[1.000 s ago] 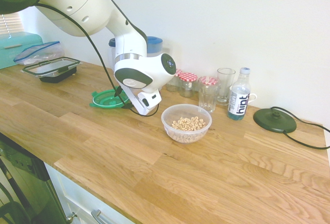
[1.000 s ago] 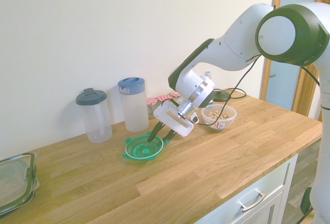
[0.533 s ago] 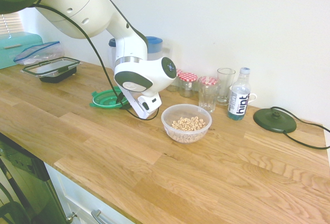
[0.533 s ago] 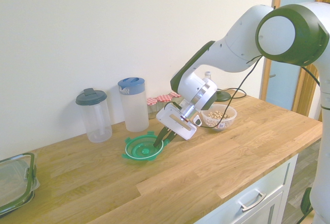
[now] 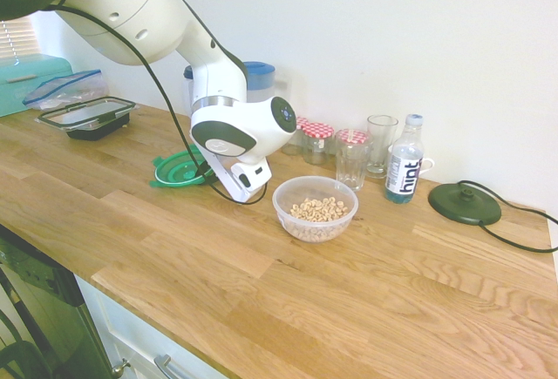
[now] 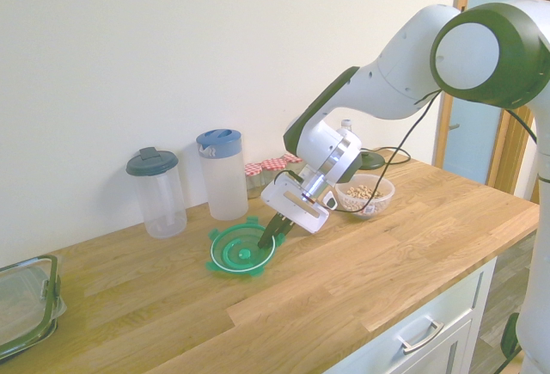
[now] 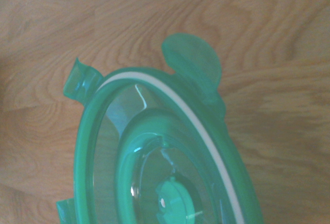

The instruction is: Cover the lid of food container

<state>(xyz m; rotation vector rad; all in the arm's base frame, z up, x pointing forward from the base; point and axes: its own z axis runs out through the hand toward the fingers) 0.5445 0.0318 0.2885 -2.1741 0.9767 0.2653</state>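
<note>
Narrow, the gripper (image 6: 265, 242) pinches the rim of the round green lid (image 6: 232, 258) — at lower centre in the second exterior view — tilted, foreshortened lengthwise up the wrist view; pale wood counter (image 5: 384, 309), white wall (image 5: 436, 39); one lid, one cereal bowl (image 5: 315, 226), three checked-lid jars (image 5: 351, 165), one bottle (image 5: 404, 170).
</note>
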